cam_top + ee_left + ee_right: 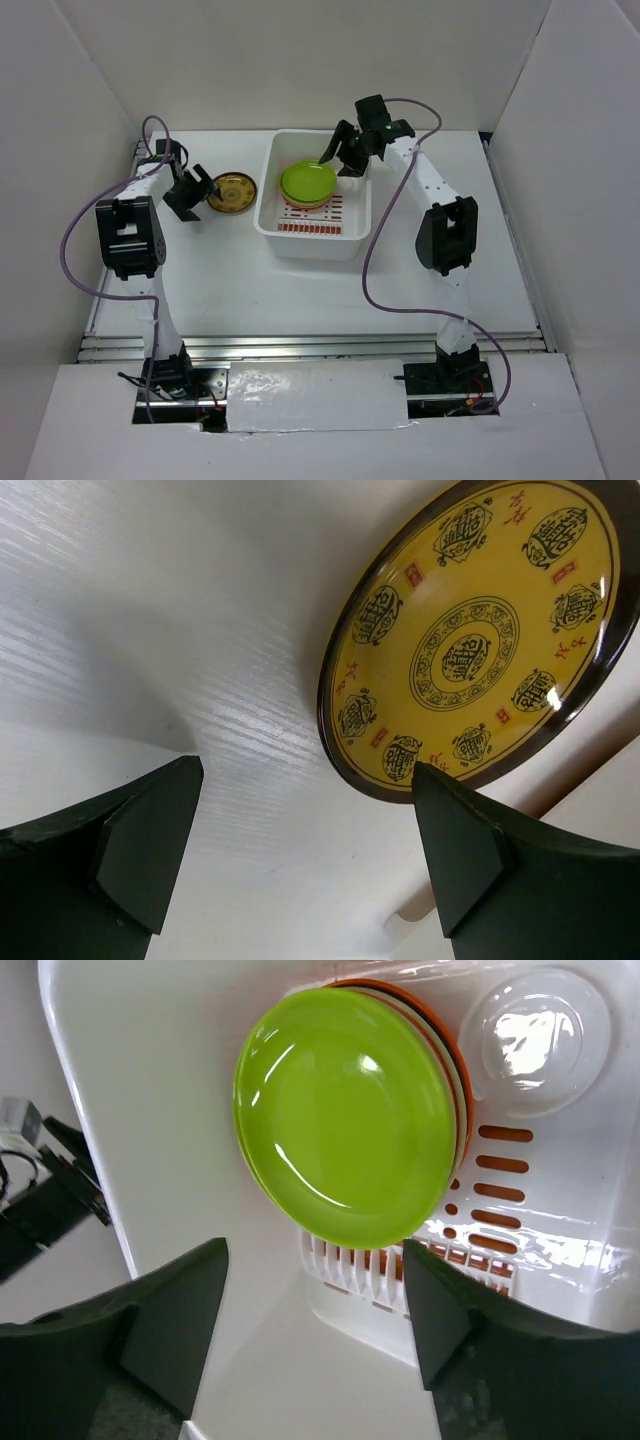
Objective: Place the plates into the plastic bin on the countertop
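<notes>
Green-topped plate stack [308, 182] in plastic bin [265, 208], patterned plate [232, 192] on countertop [300, 290], left gripper [203, 195] and right gripper [342, 162] both wide, empty

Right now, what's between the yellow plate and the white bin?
Nothing but a thin strip of bare countertop. In the top view the brown-and-gold plate lies just left of the plastic bin, with no object between them.

The left arm [128, 235] bends at a high elbow, and the left claw [192, 192] at its end has both fingers spread wide, nothing between them. The right arm [445, 230] reaches forward and inward, the right claw [350, 152] likewise parted and empty.
</notes>
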